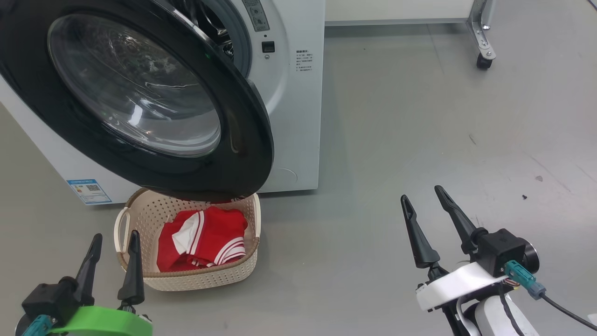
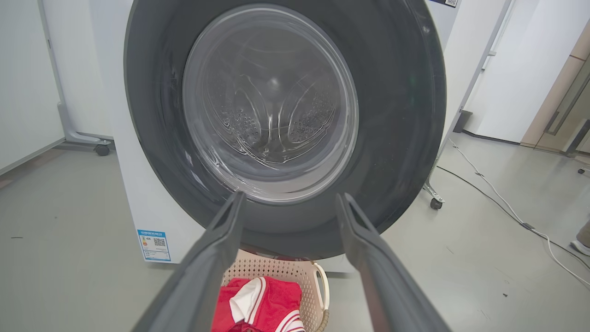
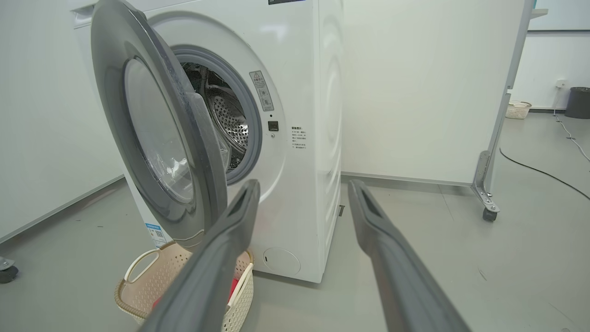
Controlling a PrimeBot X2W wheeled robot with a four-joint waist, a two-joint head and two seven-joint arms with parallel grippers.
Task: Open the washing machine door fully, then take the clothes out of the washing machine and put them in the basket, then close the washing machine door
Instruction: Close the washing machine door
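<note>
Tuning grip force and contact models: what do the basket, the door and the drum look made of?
basket: matte cream plastic, judging by its moulded perforations; the brown rim looks woven, possibly moulded too.
washing machine door: glossy black ring, likely plastic, with sharp reflections; clear bulging window, probably glass.
drum: shiny perforated metal, seemingly stainless steel.

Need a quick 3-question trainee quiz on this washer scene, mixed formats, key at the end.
1. True or false: the washing machine door is latched shut.
2. Where do the clothes lie? A: in the drum. B: in the basket. C: on the floor.
3. Fill in: the left gripper and the right gripper both stand ____ and empty.
Key: 1 false; 2 B; 3 open.
</note>
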